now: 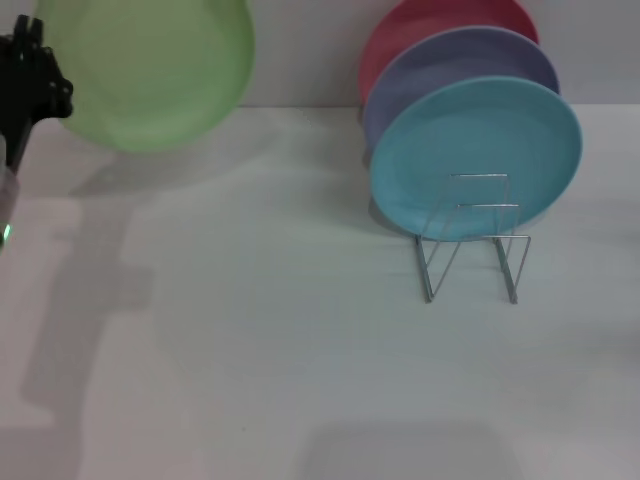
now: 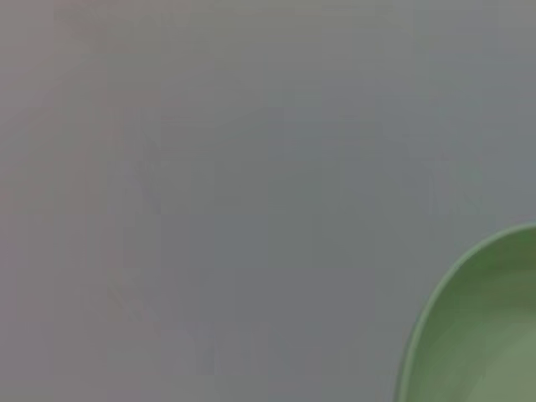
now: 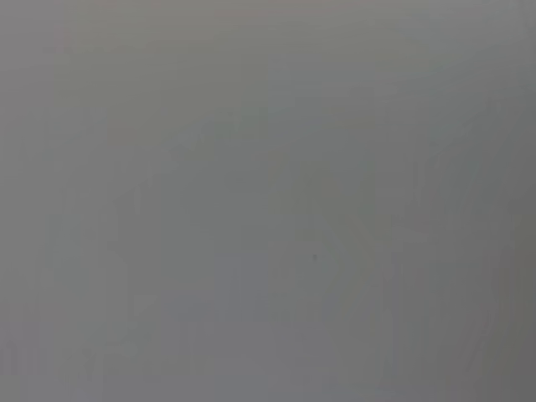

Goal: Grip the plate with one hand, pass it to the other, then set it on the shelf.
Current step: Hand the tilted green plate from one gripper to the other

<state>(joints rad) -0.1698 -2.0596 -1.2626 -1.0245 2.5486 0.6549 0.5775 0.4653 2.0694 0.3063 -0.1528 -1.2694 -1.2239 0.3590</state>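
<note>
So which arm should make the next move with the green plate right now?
Left, probably. The left gripper is at the green plate, raised at the table's left side. The right gripper isn't visible, so the left should carry the plate toward the middle for the handover.

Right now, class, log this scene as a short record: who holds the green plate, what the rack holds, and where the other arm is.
green plate: raised off the table, at the left hand
left hand: at the plate's edge, shut on it
rack: blue plate in front, lavender plate next, red plate rearmost
right hand: not in view
table: white
</note>
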